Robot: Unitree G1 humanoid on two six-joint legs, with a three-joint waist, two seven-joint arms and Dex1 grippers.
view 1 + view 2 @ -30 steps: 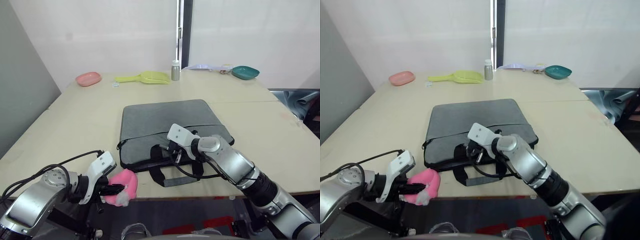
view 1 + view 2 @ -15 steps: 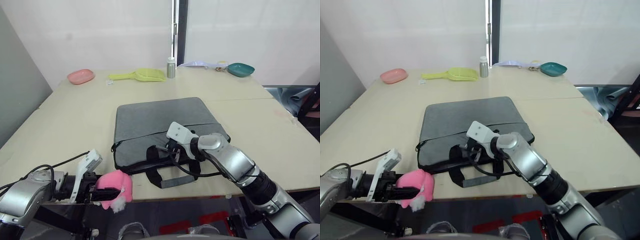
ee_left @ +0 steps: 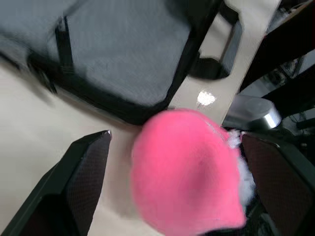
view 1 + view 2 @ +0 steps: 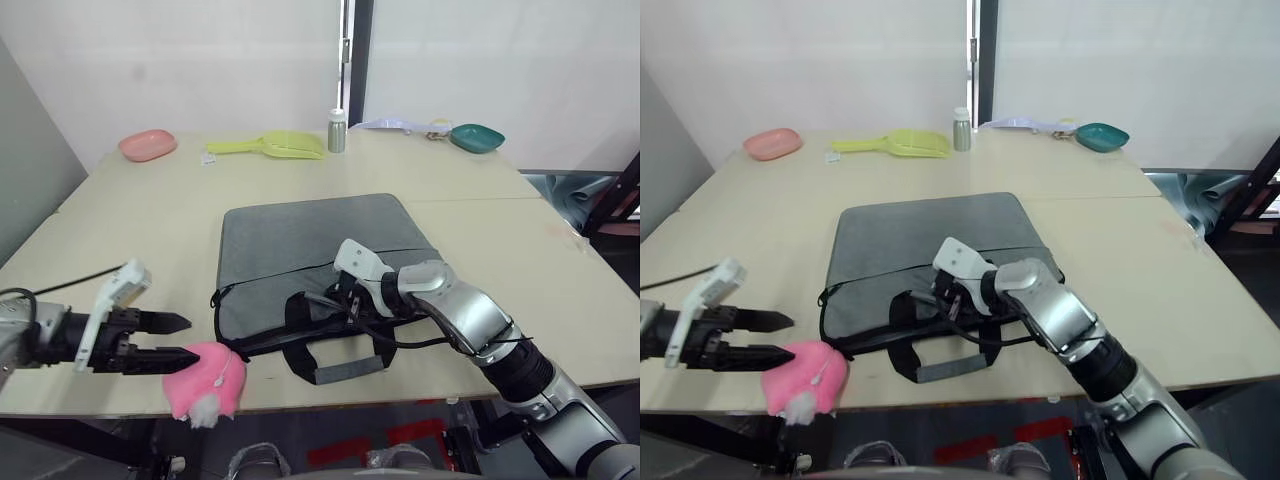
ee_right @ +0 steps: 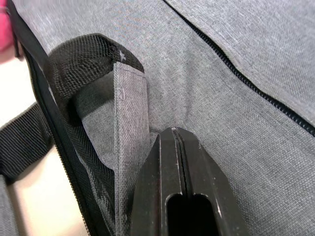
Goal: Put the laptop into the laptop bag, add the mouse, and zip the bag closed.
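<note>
- While the table (image 4: pixel 520 270) spreads widest of all, a pale wooden top reaching back to the white wall, its near middle carries the laptop bag (image 4: pixel 310 250) — a grey fabric case lying flat, its black handles (image 4: pixel 335 345) spilling toward the near edge.
- Neither laptop nor mouse can be made out; the bag lies flat with its dark zip line crossing the top panel.
- On the bag's near edge rests the right gripper (image 4: pixel 340 298), its two black fingers (image 5: pixel 170 182) pressed together against the grey fabric just beside a handle loop; whether anything is pinched between them cannot be told.
- At the table's near left edge sits the left gripper (image 4: pixel 172 340), its fingers (image 3: pixel 78 172) spread well apart — nothing between them.
- Just beyond those fingertips lies a pink plush toy (image 4: pixel 205 378) at the table's very edge, beside the bag's near left corner, a tuft of white fluff at its lower end; whether the lower finger touches it cannot be told.
- Along the far edge, well apart from the bag, stand a yellow-green scoop (image 4: pixel 275 146), a teal dish (image 4: pixel 476 137) and a pink dish (image 4: pixel 147 144).
- Between scoop and teal dish stands a small grey bottle (image 4: pixel 337 131), upright, with a white cap.
</note>
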